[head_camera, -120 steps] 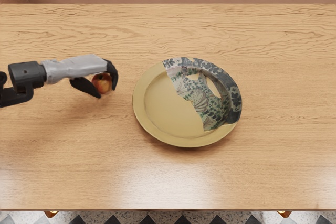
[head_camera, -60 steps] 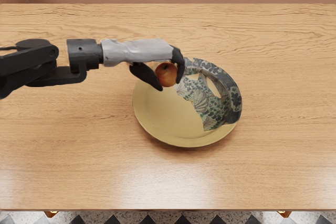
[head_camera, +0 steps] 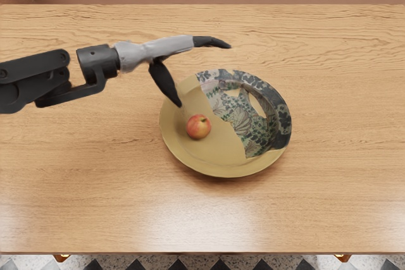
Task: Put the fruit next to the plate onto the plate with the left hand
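A small red and yellow apple [head_camera: 199, 126] lies on the left half of the yellow plate [head_camera: 209, 156], which has a dark floral pattern on its right side. My left hand [head_camera: 190, 67] hovers above the plate's upper left rim with its fingers spread wide and nothing in them. The thumb points down toward the plate and the other fingers point right. The hand is apart from the apple. The left arm [head_camera: 44, 80] reaches in from the left edge.
The plate sits on a wooden table [head_camera: 95, 188] whose front edge runs along the bottom of the view. A brown wall stands behind the far edge.
The left hand carried the apple from the table left of the plate to over the plate, then opened. The apple now lies on the plate.
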Motion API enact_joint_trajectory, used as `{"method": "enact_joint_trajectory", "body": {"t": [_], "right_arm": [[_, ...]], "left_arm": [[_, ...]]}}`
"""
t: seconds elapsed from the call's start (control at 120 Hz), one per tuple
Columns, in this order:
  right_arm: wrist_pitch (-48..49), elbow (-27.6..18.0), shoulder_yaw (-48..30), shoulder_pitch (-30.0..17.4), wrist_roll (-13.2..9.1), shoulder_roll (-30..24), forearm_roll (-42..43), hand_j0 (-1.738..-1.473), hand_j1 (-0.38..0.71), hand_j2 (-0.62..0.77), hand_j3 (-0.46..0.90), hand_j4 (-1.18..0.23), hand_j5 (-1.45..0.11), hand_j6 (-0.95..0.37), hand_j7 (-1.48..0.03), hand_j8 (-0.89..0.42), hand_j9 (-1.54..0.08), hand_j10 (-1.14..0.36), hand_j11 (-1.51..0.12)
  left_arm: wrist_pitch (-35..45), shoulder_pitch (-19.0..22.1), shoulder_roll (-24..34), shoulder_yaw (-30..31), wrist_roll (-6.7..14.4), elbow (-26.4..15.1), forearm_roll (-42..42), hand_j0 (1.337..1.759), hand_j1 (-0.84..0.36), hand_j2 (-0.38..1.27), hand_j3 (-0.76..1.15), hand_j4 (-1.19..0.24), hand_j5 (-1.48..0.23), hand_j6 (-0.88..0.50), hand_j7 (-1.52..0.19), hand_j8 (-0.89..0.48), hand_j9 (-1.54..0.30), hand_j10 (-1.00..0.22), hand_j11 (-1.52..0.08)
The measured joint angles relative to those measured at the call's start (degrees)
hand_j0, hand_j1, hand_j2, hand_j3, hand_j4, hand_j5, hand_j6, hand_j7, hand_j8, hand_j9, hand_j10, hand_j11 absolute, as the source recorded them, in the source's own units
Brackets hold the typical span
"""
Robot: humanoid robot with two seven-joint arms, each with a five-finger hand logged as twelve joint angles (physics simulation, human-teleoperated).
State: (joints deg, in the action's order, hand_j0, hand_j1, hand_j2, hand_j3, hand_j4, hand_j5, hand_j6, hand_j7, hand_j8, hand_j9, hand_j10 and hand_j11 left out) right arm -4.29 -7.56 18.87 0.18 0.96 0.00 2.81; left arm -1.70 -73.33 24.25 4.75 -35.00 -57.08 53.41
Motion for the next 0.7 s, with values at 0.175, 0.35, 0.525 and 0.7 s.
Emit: {"method": "enact_joint_trajectory", "body": {"t": [0.175, 0.35, 0.525, 0.7], "right_arm": [[0.0, 0.0, 0.0, 0.0, 0.0, 0.0, 0.0, -1.658, -0.35, 0.00, 0.00, 0.00, 0.00, 0.00, 0.00, 0.00, 0.00, 0.00, 0.00], [0.0, 0.0, 0.0, 0.0, 0.0, 0.0, 0.0, -1.658, -0.35, 0.00, 0.00, 0.00, 0.00, 0.00, 0.00, 0.00, 0.00, 0.00, 0.00], [0.0, 0.0, 0.0, 0.0, 0.0, 0.0, 0.0, -1.658, -0.35, 0.00, 0.00, 0.00, 0.00, 0.00, 0.00, 0.00, 0.00, 0.00, 0.00], [0.0, 0.0, 0.0, 0.0, 0.0, 0.0, 0.0, -1.658, -0.35, 0.00, 0.00, 0.00, 0.00, 0.00, 0.00, 0.00, 0.00, 0.00, 0.00]], "left_arm": [[-0.1, 4.4, 4.2, -3.8, 0.0, 2.7, -6.2, 1.658, 0.28, 0.02, 0.00, -0.07, -0.10, -0.07, -0.10, -0.06, -0.10, -0.07, -0.10], [-0.1, 9.3, 8.0, -5.4, 0.0, 4.5, -12.0, 1.658, 0.31, 0.01, 0.00, -0.04, -0.06, -0.04, -0.06, -0.04, -0.06, -0.04, -0.06], [0.0, 14.6, 12.0, -5.7, 0.0, 5.8, -16.1, 1.658, 0.32, 0.01, 0.00, -0.03, -0.04, -0.03, -0.04, -0.03, -0.04, -0.03, -0.04], [1.2, 21.7, 12.8, -8.6, 0.0, 6.2, -20.5, 1.658, 0.33, 0.01, 0.00, -0.03, -0.03, -0.03, -0.03, -0.03, -0.03, -0.03, -0.03]]}}
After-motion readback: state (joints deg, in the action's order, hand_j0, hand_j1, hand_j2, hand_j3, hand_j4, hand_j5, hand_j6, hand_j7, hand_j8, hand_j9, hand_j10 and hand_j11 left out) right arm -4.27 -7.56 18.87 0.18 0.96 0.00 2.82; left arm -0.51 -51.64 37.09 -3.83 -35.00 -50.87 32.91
